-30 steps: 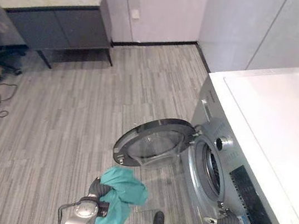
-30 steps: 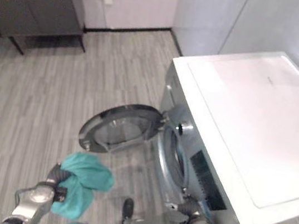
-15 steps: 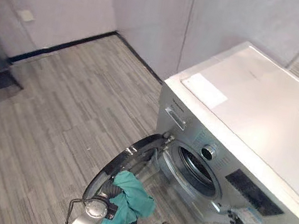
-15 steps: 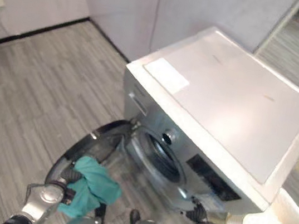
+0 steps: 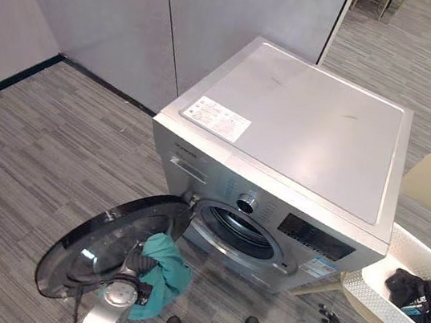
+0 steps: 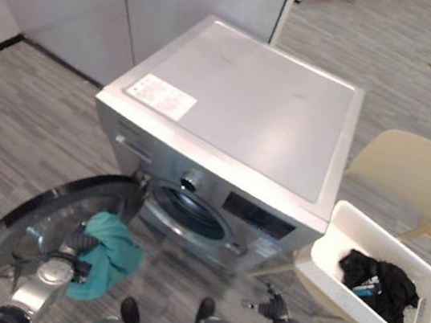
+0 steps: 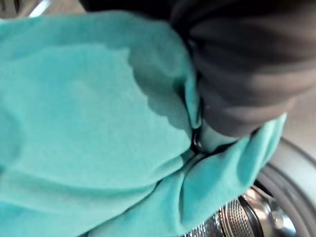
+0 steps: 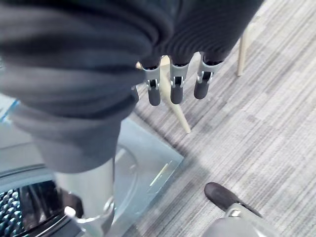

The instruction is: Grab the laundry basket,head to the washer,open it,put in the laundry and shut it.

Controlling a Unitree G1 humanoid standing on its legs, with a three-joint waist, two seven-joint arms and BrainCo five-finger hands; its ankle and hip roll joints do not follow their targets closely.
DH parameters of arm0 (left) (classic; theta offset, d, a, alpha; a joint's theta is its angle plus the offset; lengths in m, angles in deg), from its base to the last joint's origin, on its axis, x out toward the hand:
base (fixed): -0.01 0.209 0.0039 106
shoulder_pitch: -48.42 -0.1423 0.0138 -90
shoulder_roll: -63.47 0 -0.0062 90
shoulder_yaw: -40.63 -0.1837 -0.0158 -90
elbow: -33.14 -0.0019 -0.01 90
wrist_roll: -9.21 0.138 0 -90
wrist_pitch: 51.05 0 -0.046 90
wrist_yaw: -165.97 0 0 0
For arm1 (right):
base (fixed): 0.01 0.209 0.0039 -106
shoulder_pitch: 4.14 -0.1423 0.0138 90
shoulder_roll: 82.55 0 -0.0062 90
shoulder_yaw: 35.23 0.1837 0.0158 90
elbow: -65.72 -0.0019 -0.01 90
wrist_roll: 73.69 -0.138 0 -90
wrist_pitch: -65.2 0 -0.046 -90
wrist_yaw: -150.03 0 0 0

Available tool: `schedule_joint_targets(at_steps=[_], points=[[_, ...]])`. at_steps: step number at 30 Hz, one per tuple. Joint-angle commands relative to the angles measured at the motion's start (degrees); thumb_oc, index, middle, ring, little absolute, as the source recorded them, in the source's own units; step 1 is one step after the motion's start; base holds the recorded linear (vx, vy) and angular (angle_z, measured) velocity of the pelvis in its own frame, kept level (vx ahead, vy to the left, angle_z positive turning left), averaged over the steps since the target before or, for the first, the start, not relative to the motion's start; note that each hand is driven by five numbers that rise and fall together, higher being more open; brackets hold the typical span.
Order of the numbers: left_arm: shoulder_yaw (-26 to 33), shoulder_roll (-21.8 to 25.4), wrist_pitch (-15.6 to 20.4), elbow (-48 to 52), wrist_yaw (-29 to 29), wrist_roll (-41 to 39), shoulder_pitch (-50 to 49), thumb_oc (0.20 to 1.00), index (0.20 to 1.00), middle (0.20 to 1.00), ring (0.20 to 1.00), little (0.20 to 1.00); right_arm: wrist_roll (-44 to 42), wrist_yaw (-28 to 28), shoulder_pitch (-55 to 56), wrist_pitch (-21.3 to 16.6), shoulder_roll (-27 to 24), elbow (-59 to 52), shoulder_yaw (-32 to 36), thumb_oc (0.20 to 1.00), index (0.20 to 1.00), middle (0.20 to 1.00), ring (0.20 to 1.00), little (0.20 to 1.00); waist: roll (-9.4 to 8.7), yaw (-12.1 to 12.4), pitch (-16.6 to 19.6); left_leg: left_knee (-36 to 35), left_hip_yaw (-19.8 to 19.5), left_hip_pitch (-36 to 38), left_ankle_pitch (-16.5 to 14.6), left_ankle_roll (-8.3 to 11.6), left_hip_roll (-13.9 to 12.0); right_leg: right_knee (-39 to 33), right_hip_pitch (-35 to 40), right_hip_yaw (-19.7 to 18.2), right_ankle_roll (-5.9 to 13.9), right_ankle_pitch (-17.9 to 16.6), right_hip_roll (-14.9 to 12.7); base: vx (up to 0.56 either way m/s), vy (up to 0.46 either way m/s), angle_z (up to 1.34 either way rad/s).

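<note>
Laundry first: that teal soft cloth garment is bunched in your left hand, fingers curled round it, right in front of the silver front-loading washing machine. It looks light and floppy, so I'd guess it drapes and snags instead of sliding; keep hold of the bunched middle. Its round glass door hangs open just beside your hand, and the drum opening is near, so watch loose cloth catching the door rim. Your right hand has its fingers relaxed and holds nothing. More dark clothes sit in the white plastic laundry basket on the beige chair beside the washer. Plenty of grey plank floor around you.
</note>
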State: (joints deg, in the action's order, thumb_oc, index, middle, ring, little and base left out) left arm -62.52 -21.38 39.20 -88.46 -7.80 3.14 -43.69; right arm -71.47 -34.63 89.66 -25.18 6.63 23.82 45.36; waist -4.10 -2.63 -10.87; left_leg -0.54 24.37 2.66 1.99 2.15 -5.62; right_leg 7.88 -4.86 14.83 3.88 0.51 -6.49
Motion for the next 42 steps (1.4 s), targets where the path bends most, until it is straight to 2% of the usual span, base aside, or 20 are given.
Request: schedule_joint_targets(at_steps=[1, 2, 3, 5, 7, 11, 12, 16, 19, 21, 22, 23, 24, 25, 26, 29, 32, 34, 38, 42], points=[[1.16, -0.28, 2.70, 2.95, 1.99, -1.29, 3.46, 0.200, 0.200, 0.200, 0.200, 0.200, -2.31, -1.63, -2.56, -1.01, -3.29, -1.34, 0.10, 1.000, 1.000, 1.000, 1.000, 1.000, -0.44, 1.56, -2.50, 20.07, -11.19, -10.04, 0.21, 2.68, 0.10, -2.63, 1.54, -3.99, -0.28, -0.61, 3.13, -0.07, -0.014, -0.38], [1.15, -0.28, 2.70, 2.93, 2.00, -1.29, 3.55, 0.200, 0.200, 0.200, 0.200, 0.200, -2.32, -1.62, -2.62, -0.99, -3.29, -1.36, 0.13, 1.000, 1.000, 1.000, 1.000, 1.000, -0.52, 1.47, -2.32, 19.87, -11.24, -10.35, 0.59, 2.63, 0.22, -2.73, 1.23, -3.92, -0.31, -0.85, 3.03, -0.07, 0.038, -0.52], [1.56, -0.69, 2.78, 2.96, 2.87, -2.42, 4.08, 0.200, 0.200, 0.200, 0.200, 0.200, -3.34, -1.96, -2.99, -1.18, -3.87, -1.92, 0.14, 1.000, 1.000, 1.000, 1.000, 1.000, 0.16, 2.28, -3.20, 16.54, -16.97, -13.03, -1.66, 1.82, 1.91, -2.45, 0.89, -6.25, -0.17, 0.33, 3.72, -0.01, 0.021, -0.94], [1.71, -0.80, 2.97, 3.00, 3.33, -2.62, 4.42, 0.200, 0.200, 0.200, 0.200, 0.200, -3.49, -2.13, -3.23, -1.25, -4.14, -1.96, 0.13, 1.000, 1.000, 1.000, 1.000, 1.000, 0.16, 2.33, -3.45, 15.15, -18.34, -14.31, -1.61, 1.59, 1.98, -2.36, 0.00, -7.47, 0.10, 0.04, 3.83, -0.02, 0.031, -0.97], [2.32, -0.43, 3.23, 3.76, 5.38, -3.49, 5.58, 0.200, 0.200, 0.200, 0.200, 0.200, -4.54, -3.03, -4.25, -1.59, -4.67, -2.24, 0.05, 1.000, 1.000, 1.000, 1.000, 1.000, 0.78, 3.52, -5.80, 13.14, -24.61, -18.24, 0.79, 2.36, 2.94, 0.09, -2.92, -11.08, 0.18, 0.49, 5.48, -0.05, 0.080, -0.66], [2.18, -0.19, 3.71, 4.33, 6.53, -4.41, 7.41, 0.200, 0.200, 0.200, 0.200, 0.200, -5.85, -3.31, -4.78, -2.27, -4.89, -3.08, 0.41, 1.000, 1.000, 1.000, 1.000, 1.000, 1.26, 2.34, -7.38, 13.95, -22.75, -20.45, 0.33, 1.29, 2.25, 6.51, -10.06, -11.80, -0.21, 1.39, 5.08, -0.19, 0.125, -0.94], [2.07, 0.00, 4.26, 4.47, 8.15, -4.89, 9.00, 0.200, 0.200, 0.200, 0.200, 0.200, -6.91, -4.03, -5.97, -2.39, -4.72, -3.68, 0.05, 1.000, 1.000, 1.000, 1.000, 1.000, 0.88, 2.18, -8.54, 16.14, -21.79, -23.59, -0.46, -0.08, 2.95, 10.97, -15.31, -12.60, -0.86, 1.39, 5.15, -0.18, 0.101, -0.18], [1.92, -1.47, 4.94, 4.97, 10.29, -8.03, 11.84, 0.200, 0.200, 0.200, 0.200, 0.200, -8.89, -5.03, -6.65, -3.21, -3.90, -5.88, 0.07, 1.000, 1.000, 1.000, 1.000, 1.000, 0.21, 2.00, -9.11, 21.44, -20.32, -29.62, -2.67, -1.65, 3.21, 16.88, -23.09, -12.68, -1.40, 2.67, 4.41, -0.16, 0.079, -0.10], [1.00, -3.84, 6.16, 6.12, 13.39, -12.96, 17.23, 0.200, 0.200, 0.200, 0.200, 0.200, -11.19, -6.73, -8.85, -4.12, -3.37, -10.22, -1.06, 1.000, 1.000, 1.000, 1.000, 1.000, -0.24, 1.25, -9.89, 31.99, -19.38, -41.11, -5.48, -2.77, 3.40, 24.32, -33.23, -12.80, -2.65, 4.06, 3.80, -0.20, 0.007, -0.10], [0.88, -4.17, 6.07, 6.78, 14.09, -13.47, 18.27, 0.200, 0.200, 0.200, 0.200, 0.200, -12.02, -7.09, -9.33, -4.26, -3.36, -11.98, -0.87, 1.000, 1.000, 1.000, 1.000, 1.000, -0.06, 0.94, -9.43, 34.60, -19.28, -44.25, -6.26, -2.87, 3.19, 26.55, -36.38, -12.53, -2.94, 4.80, 3.69, -0.04, 0.001, 0.03], [0.83, -4.76, 6.38, 7.56, 16.11, -13.70, 21.00, 0.200, 0.200, 0.200, 0.200, 0.200, -13.43, -7.88, -9.82, -5.18, -3.26, -15.15, -0.67, 1.000, 1.000, 1.000, 1.000, 1.000, 0.27, 0.56, -9.07, 40.58, -19.88, -48.96, -10.10, -2.57, 3.01, 31.80, -40.90, -13.43, -3.21, 8.36, 3.96, -0.06, -0.009, 0.14], [0.82, -4.77, 6.42, 7.54, 16.13, -13.70, 21.13, 0.200, 0.200, 0.200, 0.200, 0.200, -13.44, -7.89, -9.87, -5.17, -3.29, -15.23, -0.61, 1.000, 1.000, 1.000, 1.000, 1.000, 0.28, 0.53, -8.92, 39.68, -19.35, -49.93, -7.70, -3.09, 2.91, 30.69, -41.75, -12.96, -3.59, 6.05, 3.76, -0.03, -0.017, 0.10], [1.24, -5.36, 7.26, 8.80, 18.79, -15.47, 24.68, 0.200, 0.200, 0.200, 0.200, 0.200, -14.68, -8.99, -10.26, -5.88, -3.11, -18.42, -0.39, 1.000, 1.000, 1.000, 1.000, 1.000, 0.50, 0.08, -8.86, 45.00, -19.90, -54.20, -11.44, -2.52, 2.51, 36.09, -46.40, -13.71, -3.72, 9.42, 3.89, -0.06, -0.005, 0.14], [1.23, -5.38, 7.25, 8.77, 18.82, -15.48, 24.75, 0.200, 0.200, 0.200, 0.200, 0.200, -14.68, -9.01, -10.25, -5.83, -3.13, -18.49, -0.37, 1.000, 1.000, 1.000, 1.000, 1.000, 0.56, 0.08, -8.60, 45.38, -19.93, -54.72, -11.62, -2.52, 2.45, 36.40, -46.89, -13.70, -3.73, 9.57, 3.92, -0.03, -0.011, 0.09], [0.95, -5.28, 7.65, 8.25, 22.02, -16.74, 30.31, 0.200, 0.200, 0.200, 0.200, 0.200, -15.29, -10.16, -11.13, -6.59, -3.21, -20.49, -0.94, 1.000, 1.000, 1.000, 1.000, 1.000, 0.82, -0.74, -8.44, 49.51, -19.86, -59.59, -12.73, -2.74, 2.11, 40.05, -51.64, -14.22, -4.17, 10.26, 4.07, -0.09, -0.014, 0.00], [0.43, -2.44, 7.28, 6.34, 24.37, -15.09, 37.57, 0.200, 0.200, 0.200, 0.200, 0.200, -15.51, -10.51, -11.73, -7.29, -3.67, -22.45, -1.26, 1.000, 1.000, 1.000, 1.000, 1.000, 0.98, -1.72, -7.98, 53.55, -20.64, -64.51, -13.87, -3.08, 1.32, 43.04, -56.17, -14.70, -4.36, 11.07, 4.20, -0.06, -0.009, -0.19], [-0.81, 4.89, 6.27, 2.94, 26.49, -12.79, 49.00, 0.200, 0.200, 0.200, 0.200, 0.200, -16.39, -9.85, -11.53, -8.63, -5.23, -24.87, -1.85, 1.000, 1.000, 1.000, 1.000, 1.000, 1.54, -3.53, -7.82, 59.57, -22.26, -70.82, -15.53, -3.69, 0.29, 48.05, -61.94, -15.51, -4.65, 12.29, 4.54, -0.03, -0.012, -0.15], [-1.28, 7.03, 6.07, 2.26, 27.13, -11.99, 51.91, 0.200, 0.200, 0.200, 0.200, 0.200, -16.82, -9.87, -11.47, -9.09, -5.47, -25.52, -1.80, 1.000, 1.000, 1.000, 1.000, 1.000, 1.60, -3.95, -7.71, 61.18, -22.62, -72.48, -16.01, -3.83, 0.12, 49.11, -63.35, -15.48, -4.65, 12.51, 4.67, -0.02, -0.018, -0.08], [-8.52, 16.59, 4.55, -1.83, 31.91, -4.69, 65.04, 0.200, 0.200, 0.200, 0.200, 0.200, -18.29, -9.58, -11.89, -11.25, -7.54, -25.40, -2.47, 1.000, 1.000, 1.000, 1.000, 1.000, 1.91, -5.09, -7.51, 66.84, -23.88, -78.53, -17.83, -4.65, -0.30, 53.25, -67.99, -15.41, -4.60, 13.43, 5.31, -0.01, -0.019, -0.09], [-15.39, 20.45, 3.50, -8.23, 29.69, -2.93, 72.28, 0.200, 0.200, 0.200, 0.200, 0.200, -19.37, -9.04, -11.23, -12.34, -9.84, -24.93, -3.32, 1.000, 1.000, 1.000, 1.000, 1.000, 2.53, -6.02, -7.37, 69.64, -24.42, -82.91, -18.32, -4.88, -0.17, 54.90, -71.04, -15.16, -4.37, 13.13, 5.40, -0.01, -0.019, 0.05]])
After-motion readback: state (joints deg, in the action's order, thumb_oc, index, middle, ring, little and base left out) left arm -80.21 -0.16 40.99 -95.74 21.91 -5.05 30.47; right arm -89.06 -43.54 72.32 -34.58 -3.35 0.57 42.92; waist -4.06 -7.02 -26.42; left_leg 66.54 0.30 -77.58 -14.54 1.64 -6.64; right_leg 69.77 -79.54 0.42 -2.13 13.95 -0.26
